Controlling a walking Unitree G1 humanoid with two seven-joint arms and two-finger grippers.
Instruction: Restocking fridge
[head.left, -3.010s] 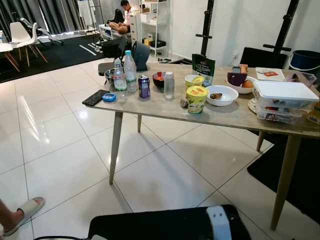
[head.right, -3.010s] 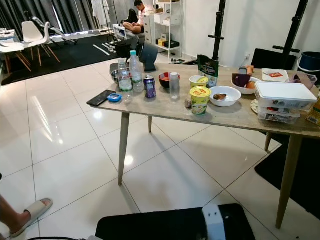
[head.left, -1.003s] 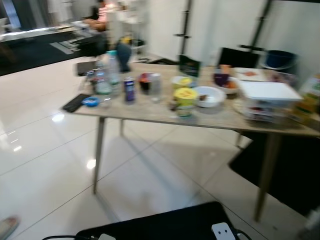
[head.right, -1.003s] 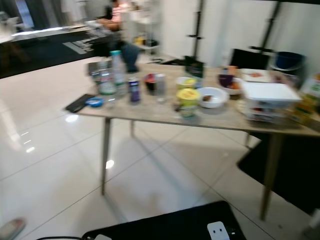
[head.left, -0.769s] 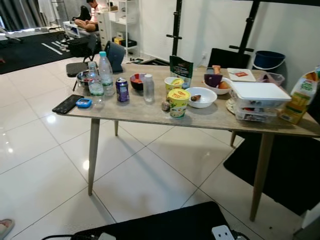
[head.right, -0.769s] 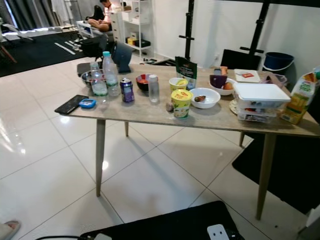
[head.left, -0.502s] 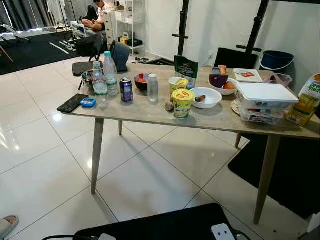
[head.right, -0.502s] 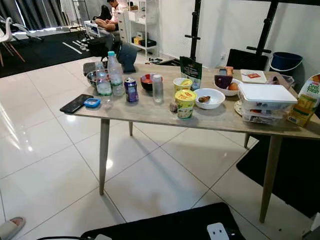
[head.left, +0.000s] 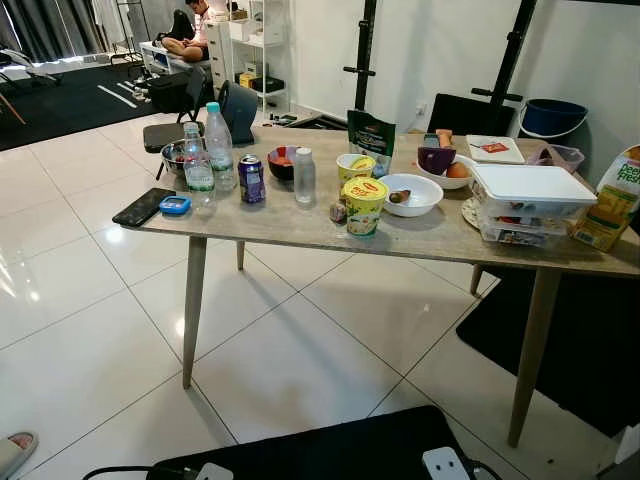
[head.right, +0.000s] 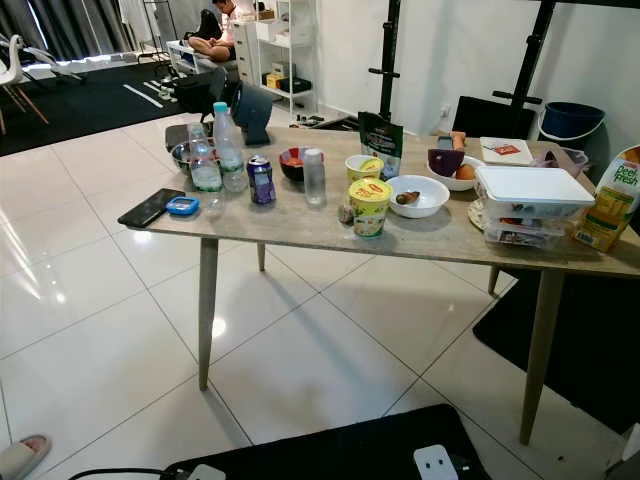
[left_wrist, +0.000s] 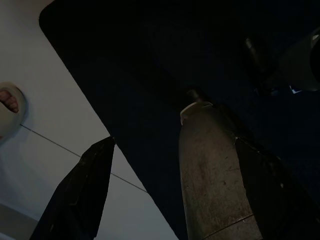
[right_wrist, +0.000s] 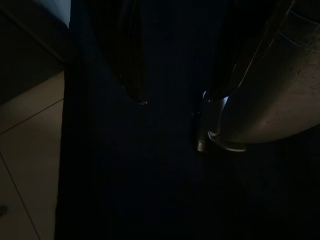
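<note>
Standing on the wooden worktop (head.left: 300, 225) are the grocery items for restocking. A yellow-lidded instant noodle cup (head.left: 365, 205) sits near the front middle, with a white bowl (head.left: 411, 194) just to the right of it and a second yellow cup (head.left: 351, 167) further back. To the left stand a small clear bottle (head.left: 304, 176), a purple drink can (head.left: 251, 179), a red bowl (head.left: 281, 161) and two water bottles (head.left: 209, 150). A black phone (head.left: 143, 207) and a small blue object (head.left: 176, 205) lie at the left end. A dark green packet (head.left: 371, 133) stands upright toward the back. On the right, stacked clear food containers (head.left: 535, 202) with a white lid sit beside a juice carton (head.left: 613, 200) at the worktop's right end.

White floor tiles (head.left: 90, 300) surround the worktop. A person (head.left: 190, 35) sits far in the background.

Left end effector (left_wrist: 165, 195): hanging over the floor, dark view; fingers spread apart. Right end effector (right_wrist: 175, 95): hanging in shade; fingers apart.
</note>
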